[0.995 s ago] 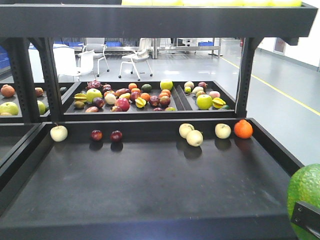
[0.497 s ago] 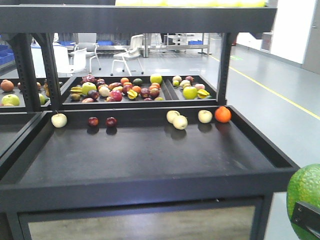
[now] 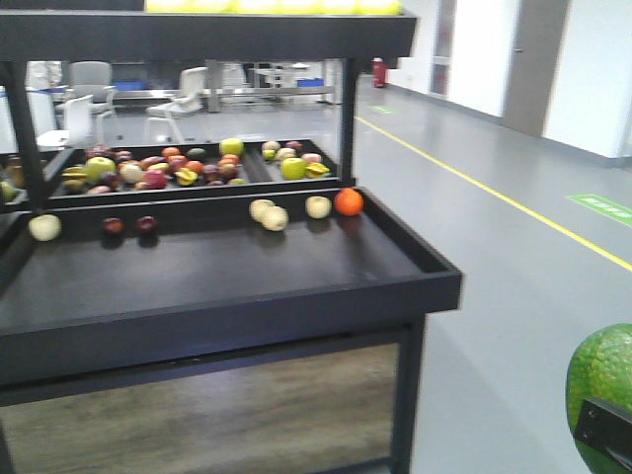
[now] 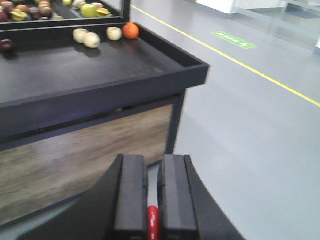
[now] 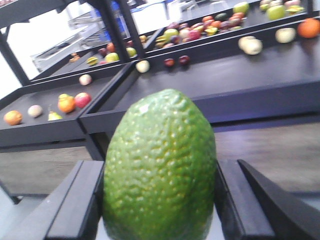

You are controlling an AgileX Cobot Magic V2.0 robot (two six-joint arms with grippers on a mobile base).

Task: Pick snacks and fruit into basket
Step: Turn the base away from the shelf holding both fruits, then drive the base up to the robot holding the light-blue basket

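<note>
Fruit display tables are seen behind the right gripper (image 5: 160, 200), whose jaws are clamped on the fruit (image 5: 160, 165); the left gripper (image 4: 152, 200) is pressed together. No basket is visible; a loosened grip could drop it.

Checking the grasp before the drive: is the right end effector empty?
No: in the right wrist view the right end effector has its fingers pressed against both sides of the large bumpy green fruit.
</note>
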